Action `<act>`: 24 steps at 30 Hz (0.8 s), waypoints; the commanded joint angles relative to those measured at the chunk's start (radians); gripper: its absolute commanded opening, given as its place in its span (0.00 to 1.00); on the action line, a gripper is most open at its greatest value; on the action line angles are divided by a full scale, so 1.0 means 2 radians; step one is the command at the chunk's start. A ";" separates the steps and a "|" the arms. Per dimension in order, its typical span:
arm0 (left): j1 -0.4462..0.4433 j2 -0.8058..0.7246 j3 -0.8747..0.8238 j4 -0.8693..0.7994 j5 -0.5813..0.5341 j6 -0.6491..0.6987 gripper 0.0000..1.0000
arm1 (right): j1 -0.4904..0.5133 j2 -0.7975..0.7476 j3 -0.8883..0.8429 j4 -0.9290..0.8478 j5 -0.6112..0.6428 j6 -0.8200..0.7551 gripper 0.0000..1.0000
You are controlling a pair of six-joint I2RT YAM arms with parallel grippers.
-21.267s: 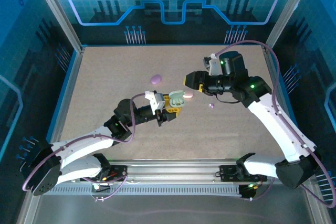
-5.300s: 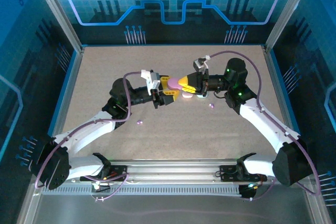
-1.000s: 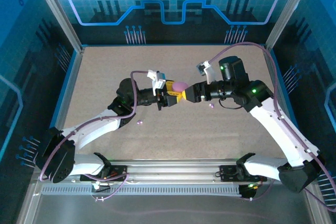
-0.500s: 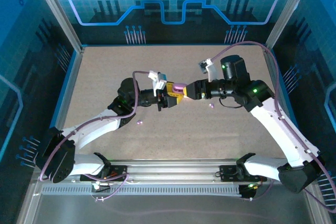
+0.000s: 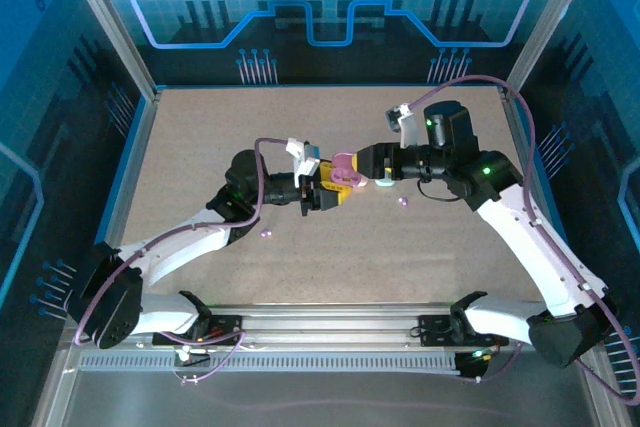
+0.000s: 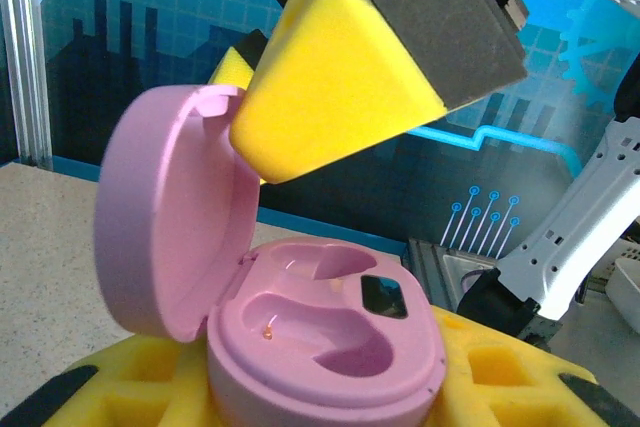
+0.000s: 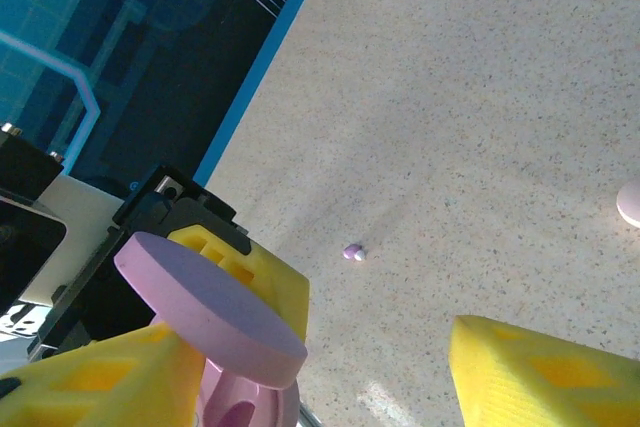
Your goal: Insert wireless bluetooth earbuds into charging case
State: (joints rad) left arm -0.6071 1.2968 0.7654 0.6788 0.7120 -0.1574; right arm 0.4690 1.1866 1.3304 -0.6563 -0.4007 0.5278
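Top view: bright, even overhead light on the speckled beige tabletop (image 5: 200, 147). Soft shadows lie under the white robot arms (image 5: 180, 247). Blue backlit wall panels (image 5: 330, 7) glow.

Left wrist: open pink glossy plastic case (image 6: 330, 347) sharp, small highlights in its wells, background soft.

Right wrist: pale glare patch on tabletop. Right gripper (image 7: 330, 372) foam blurred at frame bottom.
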 commanded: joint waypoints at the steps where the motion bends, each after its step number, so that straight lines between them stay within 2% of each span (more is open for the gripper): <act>1: -0.004 -0.015 0.003 0.015 0.009 0.021 0.29 | -0.011 -0.004 0.005 0.029 -0.021 0.019 0.67; 4: -0.004 -0.017 -0.003 0.008 -0.010 0.030 0.29 | -0.011 -0.021 0.010 0.042 -0.057 0.025 0.68; 7: -0.005 -0.020 -0.010 0.010 -0.030 0.033 0.29 | -0.014 -0.048 0.014 0.041 -0.051 0.021 0.69; 10: -0.004 -0.025 -0.015 0.013 -0.043 0.036 0.29 | -0.021 -0.078 0.009 0.021 0.004 0.003 0.69; 14: -0.004 -0.036 -0.022 0.018 -0.056 0.039 0.29 | -0.059 -0.091 -0.026 -0.032 0.108 -0.015 0.59; 18: -0.004 -0.050 -0.028 0.016 -0.064 0.042 0.29 | -0.138 -0.041 -0.077 -0.067 0.088 -0.014 0.51; 24: -0.004 -0.068 -0.036 0.004 -0.073 0.048 0.29 | -0.175 0.087 -0.098 -0.075 0.079 -0.053 0.48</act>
State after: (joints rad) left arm -0.6090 1.1946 0.7147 0.6781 0.5865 -0.0944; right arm 0.1448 1.2888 1.1378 -0.7395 -0.2462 0.4770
